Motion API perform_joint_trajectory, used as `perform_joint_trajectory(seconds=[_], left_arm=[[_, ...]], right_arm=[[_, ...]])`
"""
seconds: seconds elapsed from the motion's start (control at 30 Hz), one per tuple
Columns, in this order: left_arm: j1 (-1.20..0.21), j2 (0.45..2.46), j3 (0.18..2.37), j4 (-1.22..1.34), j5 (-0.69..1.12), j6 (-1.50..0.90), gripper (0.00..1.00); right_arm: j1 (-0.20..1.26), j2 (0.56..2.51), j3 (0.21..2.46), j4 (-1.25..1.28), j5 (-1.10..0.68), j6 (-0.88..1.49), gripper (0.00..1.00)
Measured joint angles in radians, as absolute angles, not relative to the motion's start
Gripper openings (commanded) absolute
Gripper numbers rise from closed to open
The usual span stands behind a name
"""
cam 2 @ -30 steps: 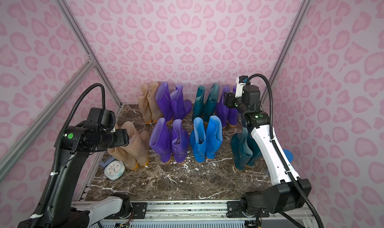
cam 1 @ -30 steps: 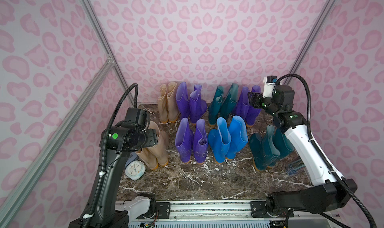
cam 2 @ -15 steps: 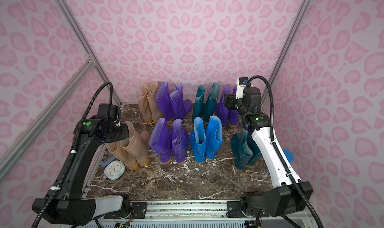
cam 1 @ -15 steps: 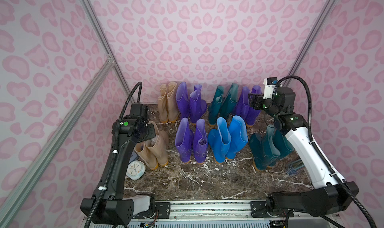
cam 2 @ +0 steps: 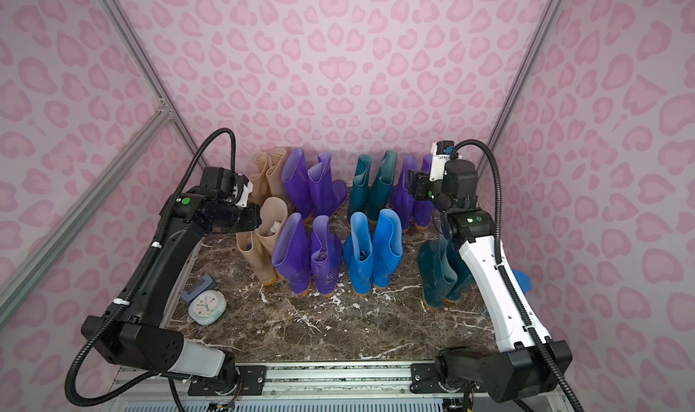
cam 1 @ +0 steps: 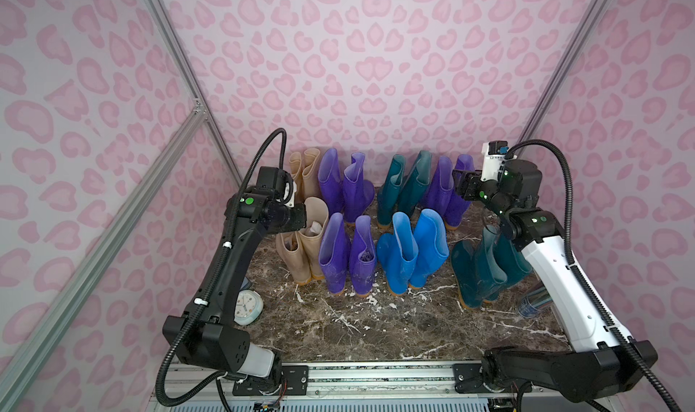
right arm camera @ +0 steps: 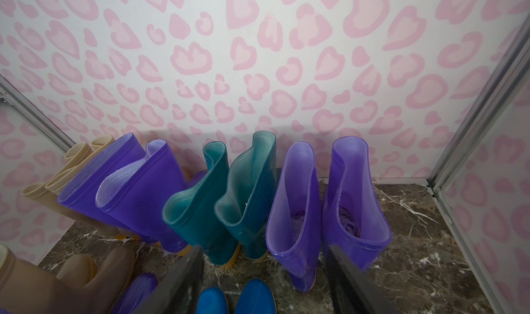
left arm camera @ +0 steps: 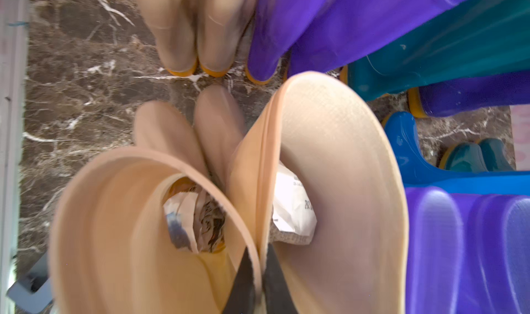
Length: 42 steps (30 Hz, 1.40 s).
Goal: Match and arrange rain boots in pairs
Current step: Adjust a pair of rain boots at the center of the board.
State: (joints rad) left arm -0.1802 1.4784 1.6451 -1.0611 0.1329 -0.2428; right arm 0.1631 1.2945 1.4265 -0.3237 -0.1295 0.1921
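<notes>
Pink-spotted walls around a marble tabletop — at eight o'clock, a pale alarm clock, a grey-blue object just beside it.

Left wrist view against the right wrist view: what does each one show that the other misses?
Left wrist only: the left claw pinching the touching rims of the front beige boots, paper stuffed inside. Right wrist only: the open right claw, empty, and the open tops of the back teal boots. Both: blue boots, marble table.

Robot test booth: pink-print wall panels on aluminium frame, marble-look tabletop, arm mounting rail
</notes>
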Motion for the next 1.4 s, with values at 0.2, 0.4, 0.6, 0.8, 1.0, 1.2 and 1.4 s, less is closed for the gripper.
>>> perform_joint_trajectory(seconds=[0.2,0.4,0.6,0.8,1.0,1.2,1.4], left_arm=[[-0.180,1.446,1.556,-1.001,0.161,-0.211,0.02],[-0.178,1.377,1.503,-0.995,0.178,-0.129,0.07],[-0.170,1.377,1.508,-0.983,0.186,-0.129,0.64],[-0.169,1.305,1.530,-0.937,0.193,-0.192,0.83],[-0.169,1.221,1.521,-0.876,0.190,-0.270,0.84],[-0.173,1.176,1.472,-0.838,0.266,-0.316,0.83],[-0.196,1.160,1.443,-0.823,0.316,-0.338,0.83]], right_arm=[[0.162,1.277,1.427,-0.329,-0.105,0.192,0.69],[0.162,1.277,1.452,-0.369,-0.065,0.192,0.69],[0.162,1.260,1.438,-0.442,0.007,0.210,0.71],[0.156,1.166,1.392,-0.586,0.116,0.207,0.78],[0.129,1.047,1.336,-0.787,0.164,0.236,0.78],[0.103,0.981,1.299,-0.965,0.125,0.279,0.79],[0.051,0.992,1.262,-1.027,0.066,0.294,0.71]])
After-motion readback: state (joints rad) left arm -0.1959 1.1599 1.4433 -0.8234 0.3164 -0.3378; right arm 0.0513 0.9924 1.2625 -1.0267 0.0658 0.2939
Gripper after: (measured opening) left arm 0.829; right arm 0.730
